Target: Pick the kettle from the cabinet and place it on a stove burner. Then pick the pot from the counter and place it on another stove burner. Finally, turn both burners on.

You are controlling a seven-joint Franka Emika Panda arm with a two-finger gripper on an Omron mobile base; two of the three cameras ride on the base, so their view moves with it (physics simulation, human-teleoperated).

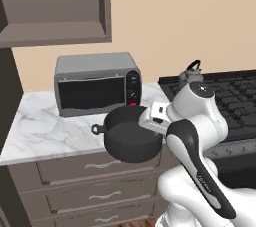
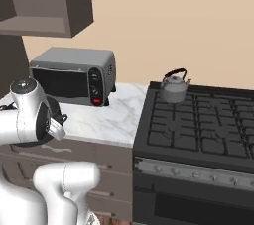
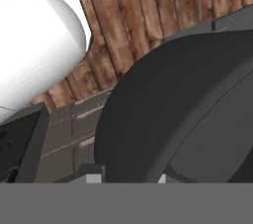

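Arm (image 1: 200, 171) nearest; gripper (image 1: 150, 127) clamped on rim of pot (image 1: 131, 136), held tilted off the counter's (image 1: 45, 131) near edge. Kettle (image 2: 174, 86) sits on far-left burner (image 2: 173, 101). Advice: level pot, carry right to a free burner.

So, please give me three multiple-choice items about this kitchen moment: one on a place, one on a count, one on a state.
1. Where is the kettle?
A. on a rear stove burner
B. inside the cabinet
C. on the counter

2. How many round knobs does the toaster oven front show?
A. one
B. two
C. four

3. What is the state of the pot?
A. resting on the counter
B. lifted, held at its rim by the end effector
C. set on a burner

Answers: 1 A, it stands on the grate at the stove's back left. 2 B, two dials above a red button. 3 B, it hangs tilted past the counter edge.
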